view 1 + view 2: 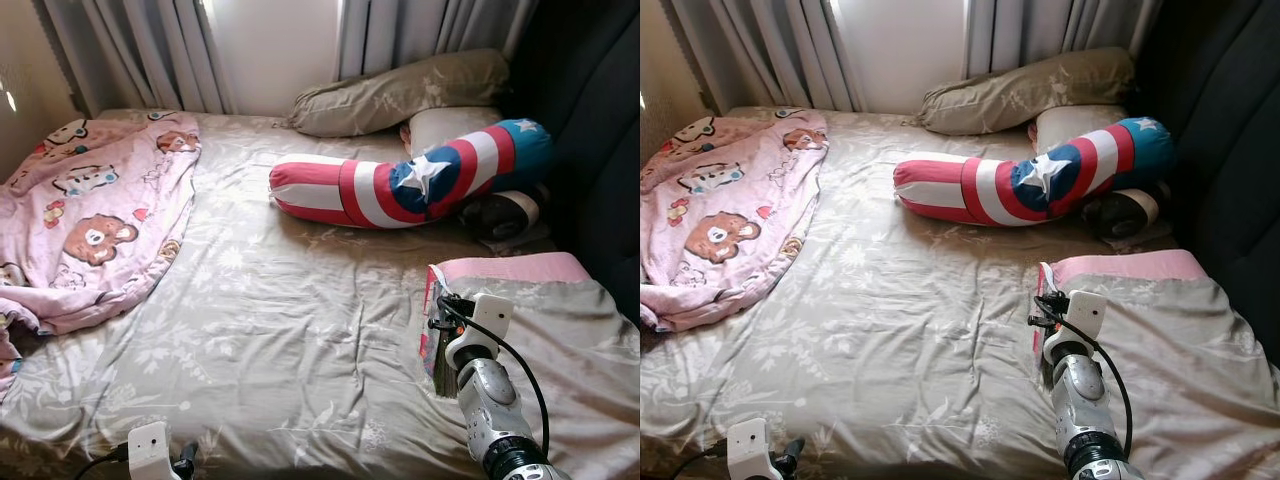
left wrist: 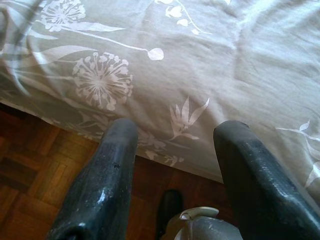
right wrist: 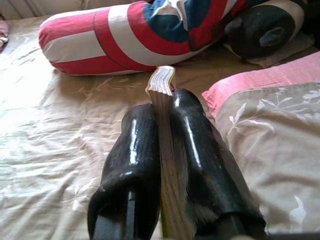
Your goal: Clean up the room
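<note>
the right claw [image 3: 167, 107] is clenched on a thin book [image 3: 161, 82], held edge-up above the bed [image 1: 300, 330], likely to carry it off. the striped bolster [image 1: 400, 180] lies beyond it. the left claw [image 2: 175, 145] hangs released by the bed's edge.

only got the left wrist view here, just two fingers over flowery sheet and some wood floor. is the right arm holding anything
Observer: Yes, the right gripper is shut on a thin book, held edge-up over the bed.
Operator: whats ahead of it
Observer: A red, white and blue striped bolster with a star lies across the bed beyond the book.
Operator: anything else to tidy
Observer: A pink cartoon blanket lies rumpled on the bed's left side.
</note>
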`<state>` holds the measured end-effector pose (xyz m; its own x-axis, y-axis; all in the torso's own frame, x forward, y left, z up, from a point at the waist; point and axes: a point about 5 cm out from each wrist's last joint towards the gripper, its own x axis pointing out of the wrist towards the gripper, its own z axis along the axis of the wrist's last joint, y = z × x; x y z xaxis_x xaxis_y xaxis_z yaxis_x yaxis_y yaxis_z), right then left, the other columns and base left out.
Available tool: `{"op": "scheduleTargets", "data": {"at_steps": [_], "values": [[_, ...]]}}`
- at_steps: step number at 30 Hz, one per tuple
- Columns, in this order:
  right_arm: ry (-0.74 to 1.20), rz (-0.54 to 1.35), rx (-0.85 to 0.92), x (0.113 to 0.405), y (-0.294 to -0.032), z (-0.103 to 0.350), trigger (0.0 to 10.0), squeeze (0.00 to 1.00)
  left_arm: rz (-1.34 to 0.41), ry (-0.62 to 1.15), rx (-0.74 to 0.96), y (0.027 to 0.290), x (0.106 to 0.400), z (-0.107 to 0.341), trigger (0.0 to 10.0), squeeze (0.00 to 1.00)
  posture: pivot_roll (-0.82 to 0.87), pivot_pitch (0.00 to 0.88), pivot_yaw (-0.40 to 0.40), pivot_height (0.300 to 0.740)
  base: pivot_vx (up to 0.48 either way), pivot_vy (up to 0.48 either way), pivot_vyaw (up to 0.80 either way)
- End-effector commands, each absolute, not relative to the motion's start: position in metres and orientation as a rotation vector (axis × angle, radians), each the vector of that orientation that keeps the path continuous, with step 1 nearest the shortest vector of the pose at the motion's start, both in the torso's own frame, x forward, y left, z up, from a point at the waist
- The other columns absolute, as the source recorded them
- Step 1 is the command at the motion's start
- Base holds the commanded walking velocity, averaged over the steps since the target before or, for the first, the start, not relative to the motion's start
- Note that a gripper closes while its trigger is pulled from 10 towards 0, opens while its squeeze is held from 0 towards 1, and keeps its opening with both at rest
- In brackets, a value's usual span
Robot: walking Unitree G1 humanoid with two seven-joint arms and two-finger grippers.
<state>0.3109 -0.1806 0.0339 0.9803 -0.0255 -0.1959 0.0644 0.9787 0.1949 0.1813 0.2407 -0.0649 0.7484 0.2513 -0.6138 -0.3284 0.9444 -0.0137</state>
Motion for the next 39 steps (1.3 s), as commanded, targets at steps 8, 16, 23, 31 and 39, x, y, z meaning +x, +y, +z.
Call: {"op": "scheduleTargets", "data": {"at_steps": [8,16,23,31,39], "values": [[0.165,0.003,0.179,0.316,-0.177,0.041,10.0,0.0,0.319,0.677,-0.13,0.239,0.177,-0.068,10.0,0.0,0.09,0.0,-0.041,0.711,0.0,0.0,0.0],[0.165,0.021,0.174,0.316,-0.175,0.041,10.0,0.0,0.315,0.675,-0.13,0.238,0.176,-0.068,10.0,0.0,0.09,0.0,-0.04,0.711,0.091,0.0,0.0],[0.168,0.036,0.177,0.317,-0.173,0.041,10.0,0.0,0.307,0.675,-0.13,0.235,0.176,-0.069,10.0,0.0,0.09,0.0,-0.047,0.711,0.181,0.0,0.0],[0.164,0.048,0.178,0.317,-0.172,0.042,10.0,0.0,0.314,0.669,-0.133,0.234,0.177,-0.069,10.0,0.0,0.09,0.0,-0.052,0.711,0.0,0.0,0.0],[0.157,0.044,0.184,0.316,-0.173,0.042,10.0,0.0,0.313,0.563,-0.124,0.24,0.194,-0.055,10.0,0.0,0.09,0.0,-0.056,0.711,0.0,0.0,0.0]]}}
